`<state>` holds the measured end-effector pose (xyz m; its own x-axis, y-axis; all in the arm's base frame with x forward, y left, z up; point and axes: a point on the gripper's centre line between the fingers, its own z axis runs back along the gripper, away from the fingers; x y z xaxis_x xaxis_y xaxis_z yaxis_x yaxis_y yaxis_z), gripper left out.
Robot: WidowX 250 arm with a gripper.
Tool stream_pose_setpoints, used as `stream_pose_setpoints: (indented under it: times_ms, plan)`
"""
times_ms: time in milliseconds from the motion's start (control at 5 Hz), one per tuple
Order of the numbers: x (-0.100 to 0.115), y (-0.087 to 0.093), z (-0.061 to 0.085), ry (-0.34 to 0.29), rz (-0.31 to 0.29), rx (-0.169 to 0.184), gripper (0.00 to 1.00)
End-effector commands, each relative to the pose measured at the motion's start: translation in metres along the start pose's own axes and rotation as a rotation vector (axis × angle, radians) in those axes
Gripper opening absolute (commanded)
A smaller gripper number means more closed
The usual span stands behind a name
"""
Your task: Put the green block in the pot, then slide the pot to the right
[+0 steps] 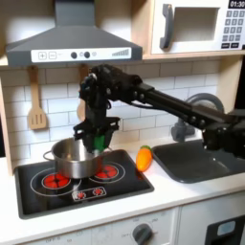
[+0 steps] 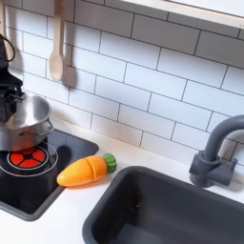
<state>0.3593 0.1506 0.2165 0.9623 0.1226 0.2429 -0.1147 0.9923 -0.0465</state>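
Gripper (image 1: 96, 139) hangs just over the pot's (image 1: 70, 163) 2 o'clock rim in the first exterior view, clamped on the green block (image 1: 97, 142); its long axis can't be made out. One pot, two red burners, one orange carrot (image 2: 86, 170). Legible writing: 01:30 on the microwave display.

Occlusions and cropped regions around the pot.
In the first exterior view the gripper (image 1: 95, 140) hangs above the pot (image 1: 73, 159), its jaws too blurred to judge; the green block (image 1: 99, 142) there is a small smear. In the second exterior view the pot (image 2: 23, 121) is cut by the left edge, the gripper (image 2: 8, 81) covers its top, and the sink (image 2: 143, 214) runs off the bottom edge.
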Motion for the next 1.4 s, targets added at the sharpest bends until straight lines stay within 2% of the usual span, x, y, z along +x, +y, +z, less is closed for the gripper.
stream_pose_setpoints:
  times_ms: [0,400,800,1000,1200]
  plan:
    - [0.022,0.006,-0.004,-0.042,0.03,0.016,0.0]
    - [0.034,0.013,-0.01,-0.053,0.052,0.028,0.0]
    - [0.037,0.011,-0.013,-0.051,0.051,0.026,0.0]
    - [0.038,0.015,-0.013,-0.028,0.047,0.026,0.7]
    - [0.038,0.016,-0.018,-0.021,0.051,0.026,1.0]
